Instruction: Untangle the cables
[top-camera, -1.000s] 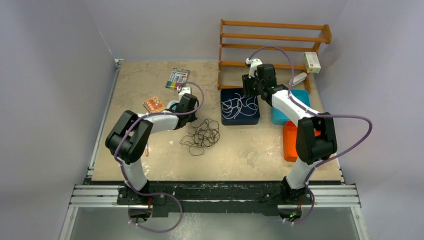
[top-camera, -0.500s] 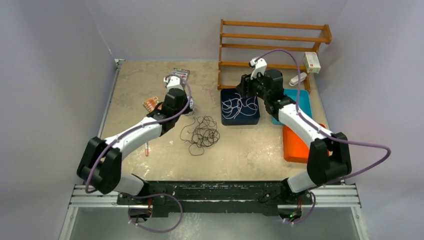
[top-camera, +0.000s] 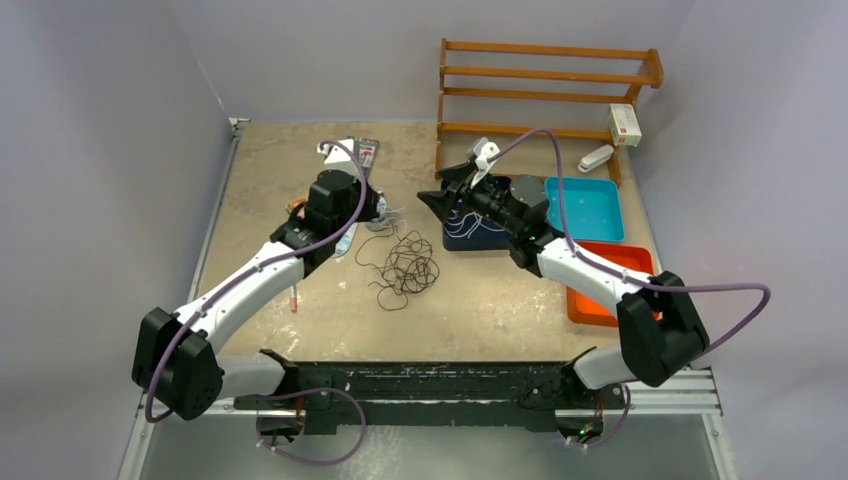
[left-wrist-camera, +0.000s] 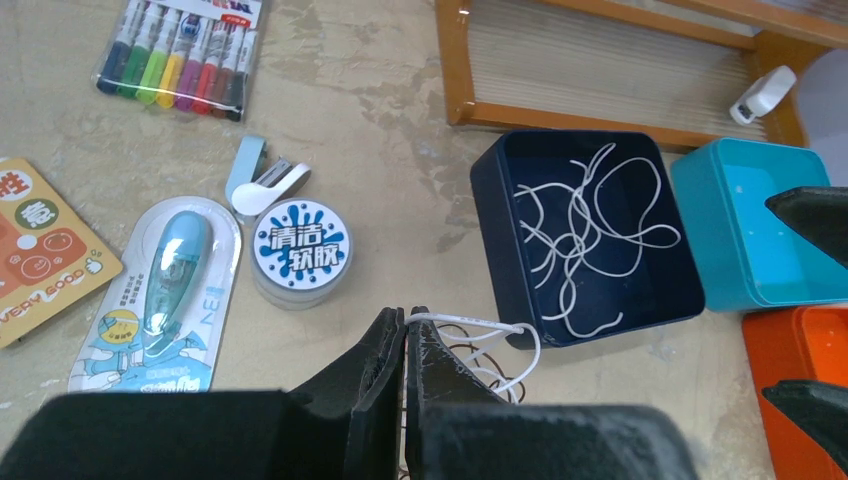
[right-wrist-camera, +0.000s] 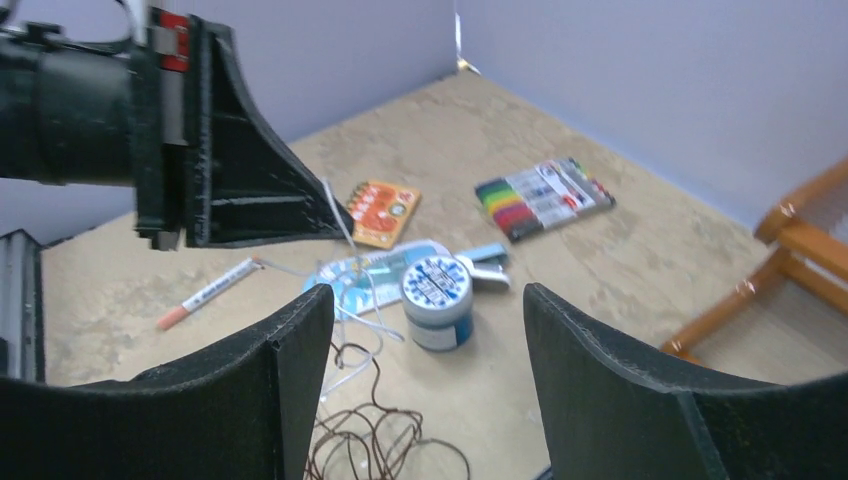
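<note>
While I held the left gripper (left-wrist-camera: 405, 325) clamped on a single white cable (left-wrist-camera: 497, 327), pinched at the fingertips and raised above the table, the step in hand looked to me like drawing that strand free of the dark tangle (top-camera: 405, 268) lying just below it. The right gripper (right-wrist-camera: 428, 300) stood with its jaws spread and nothing between them, aimed across at the left one. I judged it ready to take a second hold.

More white cables (left-wrist-camera: 585, 235) lay loose in the navy box (left-wrist-camera: 600, 322) near the tangle, so white strands seemed bound for there. The next move, as I read it, called for a slow pull away from the brown loops, or a pinch by the right fingers lower on the strand to stop the pile dragging along.

As for writing, the round tub (left-wrist-camera: 300, 250) read 清洁软胶 and the orange card (left-wrist-camera: 40, 260) showed "VERY GOOD" — the marker pack (left-wrist-camera: 180, 50) and the blue blister pack (left-wrist-camera: 160, 300) carried print too small for me to read.
</note>
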